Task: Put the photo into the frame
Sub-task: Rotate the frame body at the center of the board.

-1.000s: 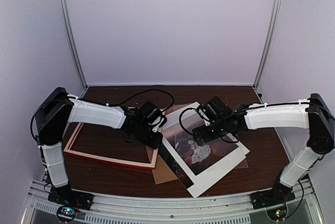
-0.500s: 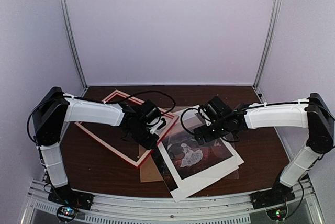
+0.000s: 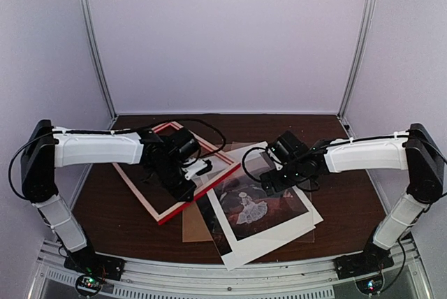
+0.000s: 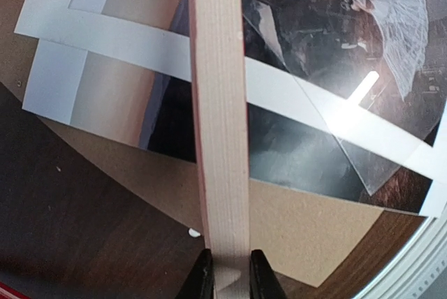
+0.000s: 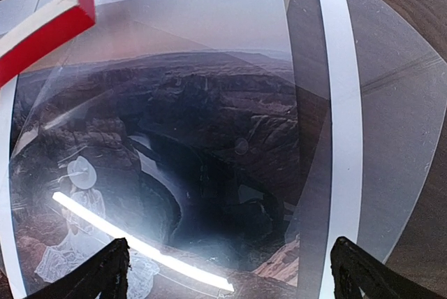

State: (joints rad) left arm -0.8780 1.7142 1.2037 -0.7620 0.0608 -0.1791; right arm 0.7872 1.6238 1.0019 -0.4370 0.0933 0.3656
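Observation:
The frame (image 3: 137,194), red with a pale wood back, is turned diagonally and tilted over the table's left half. My left gripper (image 3: 183,186) is shut on its right bar; in the left wrist view the black fingertips (image 4: 202,279) pinch the pale wood bar (image 4: 220,138). The photo (image 3: 260,208), a white-dressed figure in a dark landscape with white margins, lies flat at centre right, with the frame's right corner (image 5: 49,33) over its upper left margin. My right gripper (image 3: 269,180) hovers open just over the photo (image 5: 195,138), nothing between its fingers (image 5: 105,274).
A clear sheet (image 5: 398,124) lies on the photo and juts past its right side. A brown backing board (image 3: 194,228) sticks out from under the photo's left edge. Dark wood table (image 3: 105,215); metal rail along the near edge (image 3: 230,274); white walls behind.
The left arm has swung the frame round from lying square at the left to a diagonal, and its jaws have closed tighter on the bar. The photo and board have shifted slightly.

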